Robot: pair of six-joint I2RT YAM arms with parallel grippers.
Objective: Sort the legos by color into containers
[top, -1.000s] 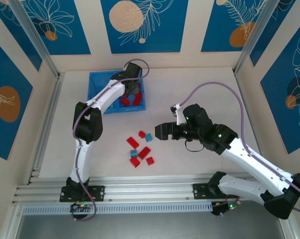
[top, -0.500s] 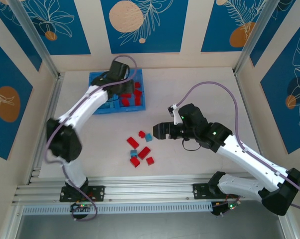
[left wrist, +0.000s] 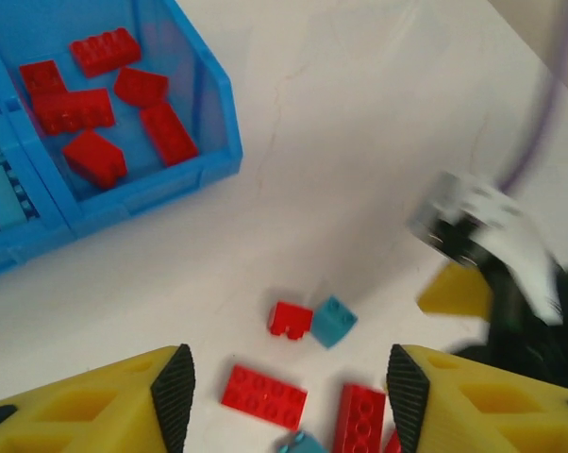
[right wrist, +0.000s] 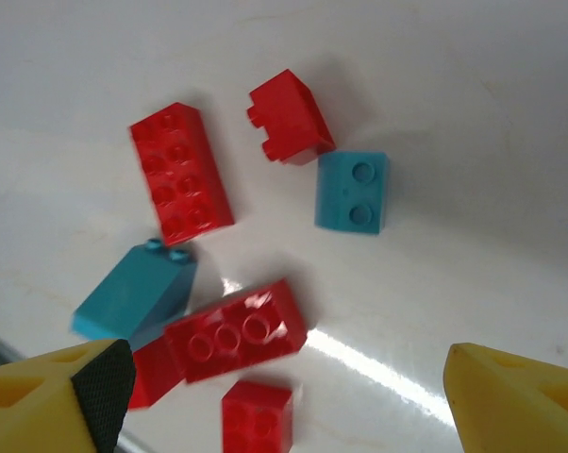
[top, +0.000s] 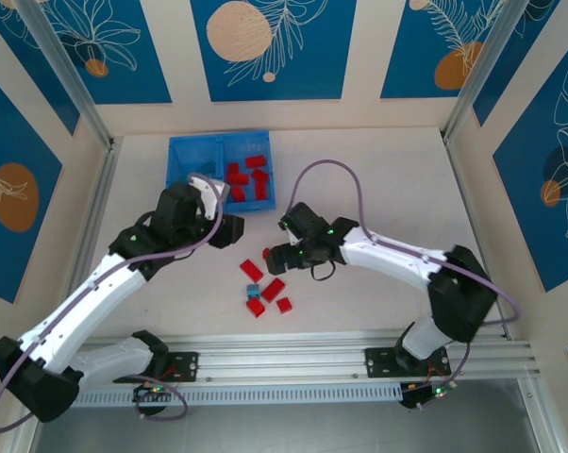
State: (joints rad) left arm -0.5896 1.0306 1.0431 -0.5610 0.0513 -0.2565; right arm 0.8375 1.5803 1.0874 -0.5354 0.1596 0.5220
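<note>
Your left gripper (left wrist: 292, 396) & right gripper (right wrist: 284, 377) are both spread, empty, aimed at the same loose legos (top: 265, 283) on the table (top: 378, 170). The bin (top: 185, 151) w/ reds (top: 246, 179) sits nearby. Risk: arms clash, or the tight cluster makes you pinch red + blue together.

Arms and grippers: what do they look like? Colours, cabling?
The left arm and right arm both have white links with black joint housings, and a purple cable runs along each. The left gripper and right gripper have yellow wedge-shaped fingers with black textured pads.
</note>
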